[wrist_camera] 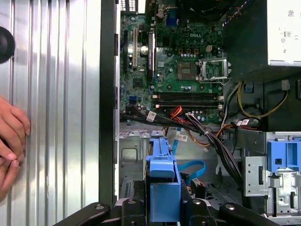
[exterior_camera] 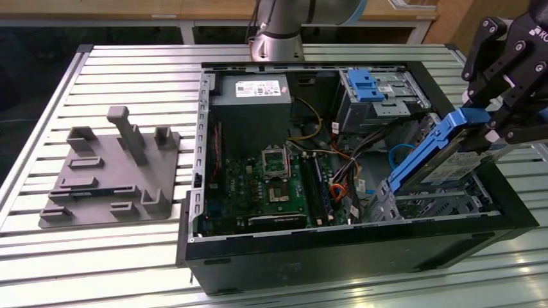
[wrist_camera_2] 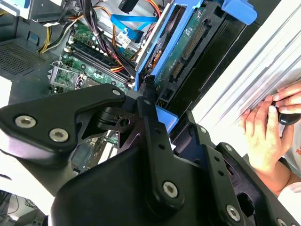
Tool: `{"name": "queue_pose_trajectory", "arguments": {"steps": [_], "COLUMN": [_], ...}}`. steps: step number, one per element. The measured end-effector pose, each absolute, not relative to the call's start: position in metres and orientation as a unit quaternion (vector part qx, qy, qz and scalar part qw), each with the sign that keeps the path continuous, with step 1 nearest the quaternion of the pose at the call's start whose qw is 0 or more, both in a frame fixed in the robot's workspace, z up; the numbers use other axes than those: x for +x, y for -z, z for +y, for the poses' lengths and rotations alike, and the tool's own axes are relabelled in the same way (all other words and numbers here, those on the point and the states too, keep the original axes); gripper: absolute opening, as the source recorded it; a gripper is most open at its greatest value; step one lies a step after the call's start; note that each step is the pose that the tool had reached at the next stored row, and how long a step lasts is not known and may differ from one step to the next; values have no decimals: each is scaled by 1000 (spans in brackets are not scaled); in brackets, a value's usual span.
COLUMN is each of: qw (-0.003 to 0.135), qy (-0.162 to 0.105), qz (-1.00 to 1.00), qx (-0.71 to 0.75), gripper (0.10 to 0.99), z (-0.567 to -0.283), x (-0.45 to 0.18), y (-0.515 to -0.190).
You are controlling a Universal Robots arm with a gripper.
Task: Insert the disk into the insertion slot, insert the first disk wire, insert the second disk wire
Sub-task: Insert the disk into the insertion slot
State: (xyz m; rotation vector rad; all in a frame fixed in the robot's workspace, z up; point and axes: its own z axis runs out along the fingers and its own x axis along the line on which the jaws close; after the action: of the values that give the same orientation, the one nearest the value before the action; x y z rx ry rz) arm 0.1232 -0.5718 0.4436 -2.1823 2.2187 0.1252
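My gripper [exterior_camera: 489, 125] is shut on the top end of the disk [exterior_camera: 438, 157], a silver drive in a bright blue carrier. The disk hangs steeply tilted over the open computer case, on the exterior view's right. Its lower end reaches down to the insertion slot [exterior_camera: 445, 202], the silver perforated cage in the case's near right corner. Whether it touches the cage I cannot tell. In the second wrist view the disk's green circuit side [wrist_camera_2: 188, 44] runs away from the black fingers [wrist_camera_2: 150, 122]. The first wrist view has the blue carrier [wrist_camera: 162, 186] between the fingers.
A grey bay with a blue latch [exterior_camera: 368, 86] stands at the case's back right, beside the power supply [exterior_camera: 253, 86]. Loose cables, one a blue ribbon [wrist_camera: 193, 167], lie between motherboard [exterior_camera: 265, 179] and cage. A person's hand [wrist_camera: 9, 136] rests on the slatted table. A grey fixture plate [exterior_camera: 107, 176] lies left.
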Motion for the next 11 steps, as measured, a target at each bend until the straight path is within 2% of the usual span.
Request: {"name": "queue_pose_trajectory", "arguments": {"steps": [11], "qw": [13], "qy": [-41], "qz": [712], "qx": [-701], "gripper": [361], "z": [-572], "x": [123], "y": [-439]}}
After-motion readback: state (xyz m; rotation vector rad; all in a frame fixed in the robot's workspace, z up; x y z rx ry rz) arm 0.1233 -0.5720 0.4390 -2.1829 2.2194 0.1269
